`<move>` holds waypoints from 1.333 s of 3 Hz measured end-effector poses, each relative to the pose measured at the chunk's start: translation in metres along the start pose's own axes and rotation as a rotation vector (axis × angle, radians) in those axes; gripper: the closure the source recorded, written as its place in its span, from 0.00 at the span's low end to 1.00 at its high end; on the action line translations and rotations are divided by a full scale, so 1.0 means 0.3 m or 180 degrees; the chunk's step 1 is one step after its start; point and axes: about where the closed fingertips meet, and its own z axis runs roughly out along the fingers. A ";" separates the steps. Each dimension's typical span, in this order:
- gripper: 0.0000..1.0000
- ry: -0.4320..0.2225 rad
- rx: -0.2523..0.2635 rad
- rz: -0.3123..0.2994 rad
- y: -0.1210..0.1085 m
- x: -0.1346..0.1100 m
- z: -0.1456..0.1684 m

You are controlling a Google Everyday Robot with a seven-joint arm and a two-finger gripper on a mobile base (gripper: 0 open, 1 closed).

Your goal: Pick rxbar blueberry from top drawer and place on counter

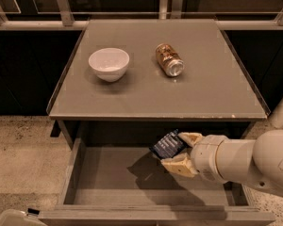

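Observation:
The rxbar blueberry (168, 144) is a dark navy bar with white lettering, held tilted between my gripper's fingers above the top drawer's bottom. My gripper (178, 151) reaches in from the right and is shut on the bar, one finger (190, 138) above it and one finger (178, 165) below. The top drawer (108, 178) is pulled open below the counter, and its bottom shows nothing but the bar's shadow. The counter (207, 88) lies above and behind the gripper.
A white bowl (109, 63) stands on the counter at the left. A gold-brown can (169, 60) lies on its side near the counter's middle. My white arm (254, 161) fills the lower right. A speckled floor lies to the left of the drawer.

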 end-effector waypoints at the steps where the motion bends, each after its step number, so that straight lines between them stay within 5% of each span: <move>1: 1.00 0.0008 0.0157 -0.0098 0.005 -0.063 -0.069; 4: 1.00 0.0067 0.0306 -0.0391 -0.062 -0.287 -0.081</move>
